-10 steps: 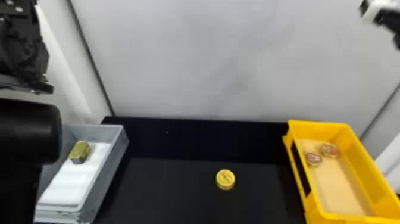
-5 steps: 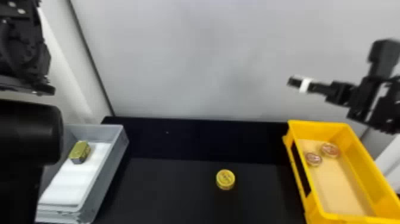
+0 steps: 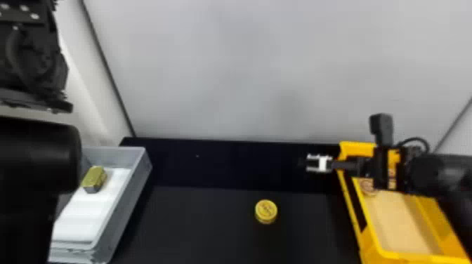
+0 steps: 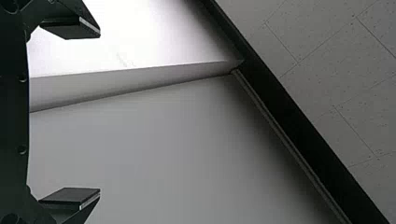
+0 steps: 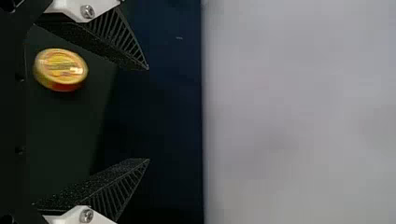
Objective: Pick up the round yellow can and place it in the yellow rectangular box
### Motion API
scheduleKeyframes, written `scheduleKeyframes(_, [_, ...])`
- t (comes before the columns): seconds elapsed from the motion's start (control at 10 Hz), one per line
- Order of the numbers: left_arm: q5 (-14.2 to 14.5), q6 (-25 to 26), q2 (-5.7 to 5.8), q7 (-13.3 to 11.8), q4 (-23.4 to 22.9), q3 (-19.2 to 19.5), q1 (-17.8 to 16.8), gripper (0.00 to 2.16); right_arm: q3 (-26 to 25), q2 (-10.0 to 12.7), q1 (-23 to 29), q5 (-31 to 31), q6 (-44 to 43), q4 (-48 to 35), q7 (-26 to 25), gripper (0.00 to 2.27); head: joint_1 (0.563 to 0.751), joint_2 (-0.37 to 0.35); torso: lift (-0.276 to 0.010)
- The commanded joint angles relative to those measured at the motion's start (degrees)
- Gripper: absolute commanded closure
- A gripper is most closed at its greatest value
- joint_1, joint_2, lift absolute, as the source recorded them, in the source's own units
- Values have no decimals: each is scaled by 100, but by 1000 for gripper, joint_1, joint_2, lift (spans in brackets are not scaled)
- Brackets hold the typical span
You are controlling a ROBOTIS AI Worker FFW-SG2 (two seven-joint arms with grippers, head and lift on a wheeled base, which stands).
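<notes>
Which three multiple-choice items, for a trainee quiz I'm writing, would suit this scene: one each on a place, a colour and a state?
1. Where is the round yellow can?
A) In the gray box
B) On the black table
C) In the yellow box

2. What colour is the sheet lining the gray box?
A) White
B) Red
C) Green

3. How is the right pincer?
A) Shut on the can
B) Shut, empty
C) Open, empty

1 B: it sits between the two boxes.
2 A: the lining shows white beside the gold block.
3 C: its fingers stand wide apart, holding nothing.
</notes>
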Motion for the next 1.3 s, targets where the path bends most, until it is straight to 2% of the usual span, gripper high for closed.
scheduleKeyframes(0.0, [8, -73, -54, 8, 56, -24, -35, 88, 260, 361, -197, 972, -225, 982, 784, 70, 663, 54, -10])
scheduleKeyframes(0.2, [17, -126, -80, 25, 91, -59, -61, 88, 234, 757, -364, 2123, -586, 1624, 1619, 70, 663, 54, -10])
scheduleKeyframes(0.3, [25, -161, -106, 43, 109, -68, -70, 88, 251, 862, -390, 2255, -647, 1773, 1655, 71, 663, 54, -10])
scheduleKeyframes(0.9, [34, -284, -168, 78, 179, -103, -132, 88, 568, 1135, -663, 2563, -1113, 2494, 1655, 70, 663, 54, -10])
scheduleKeyframes(1.2, [52, -319, -159, 87, 197, -95, -132, 88, 726, 1275, -759, 2659, -1430, 2837, 1505, 70, 663, 54, -10])
